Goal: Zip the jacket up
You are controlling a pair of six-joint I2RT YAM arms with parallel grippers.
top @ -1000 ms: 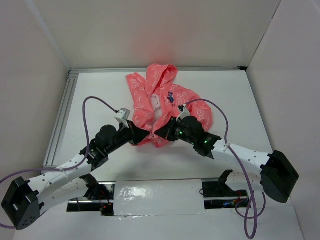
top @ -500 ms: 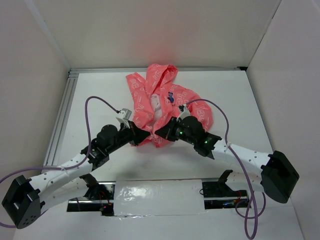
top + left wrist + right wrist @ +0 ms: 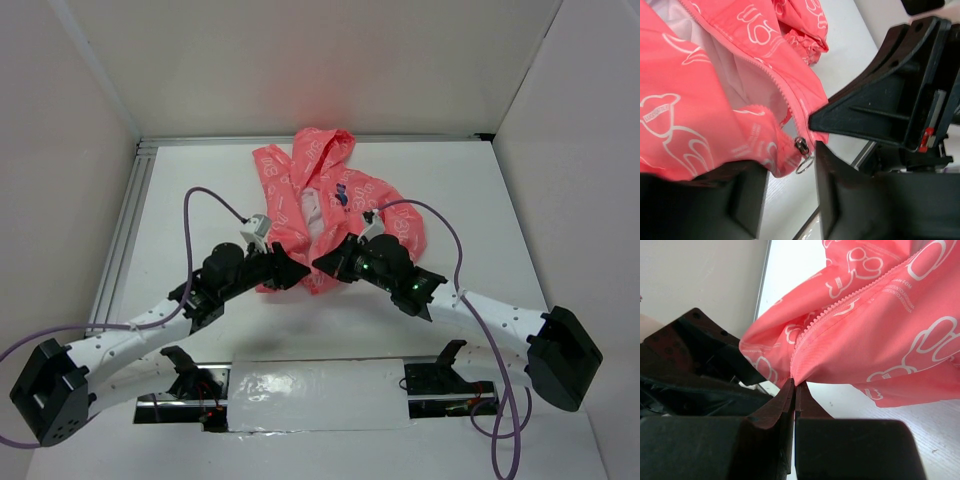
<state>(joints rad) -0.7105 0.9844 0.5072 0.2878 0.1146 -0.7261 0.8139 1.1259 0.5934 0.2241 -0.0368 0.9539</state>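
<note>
Jacket (image 3: 320, 205) lies bunched toward the far edge of the tabletop (image 3: 200, 200), with open room on either side. Both arms stretch in low and meet at its near hem. Right claw (image 3: 320, 264) is pinched tight on hem fabric, left claw (image 3: 298, 271) is spread apart. Only the left wrist view shows the zipper slider (image 3: 801, 146) between those fingers.

Thin matt cloth jacket (image 3: 285, 195), metal zipper pull (image 3: 802, 147)

Bright, even light fills the overhead view, leaving only soft shadows on the table (image 3: 190, 200); the jacket (image 3: 280, 190) tints the wall (image 3: 320, 85) behind it faintly pink. Only the left wrist view blurs along its dark lower edge.
</note>
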